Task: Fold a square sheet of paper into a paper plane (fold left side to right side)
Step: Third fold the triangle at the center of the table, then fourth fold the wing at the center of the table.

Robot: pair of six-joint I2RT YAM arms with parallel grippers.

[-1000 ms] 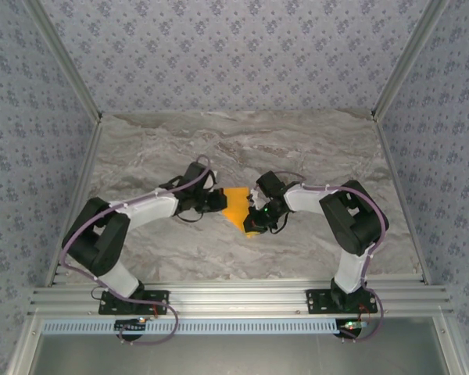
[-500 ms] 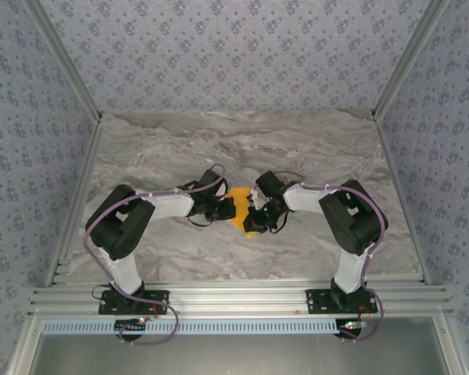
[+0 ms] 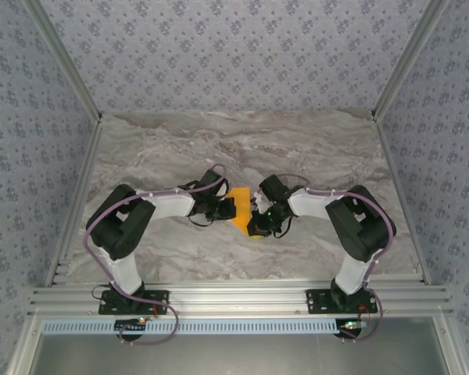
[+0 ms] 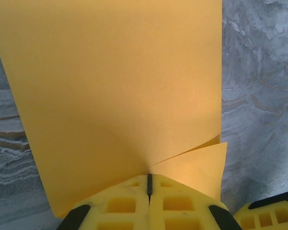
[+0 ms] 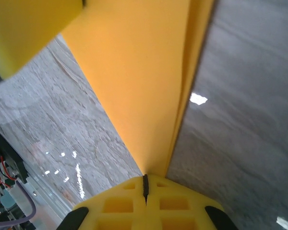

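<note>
The square sheet of paper (image 3: 241, 208) is bright orange-yellow and lies doubled over between both grippers, on the marble table (image 3: 313, 148). My left gripper (image 3: 228, 208) is shut on its left edge. In the left wrist view the sheet (image 4: 115, 81) spreads away from the closed left gripper (image 4: 149, 179), with a second layer (image 4: 201, 163) peeling off at the lower right. My right gripper (image 3: 255, 223) is shut on the sheet's near corner. In the right wrist view the paper (image 5: 144, 81) rises from the pinched right gripper (image 5: 145, 181). The paper plane is still being folded.
Patterned walls and aluminium rails (image 3: 234, 297) enclose the table. Both arm bases sit at the near edge. A yellow finger of the other gripper (image 4: 269, 215) shows at the left wrist view's lower right corner. Bare marble surrounds the grippers.
My left arm has swung right, carrying the sheet's left side toward the right gripper, so the paper looks narrower. The right arm shifted slightly. Both grippers stayed shut.
</note>
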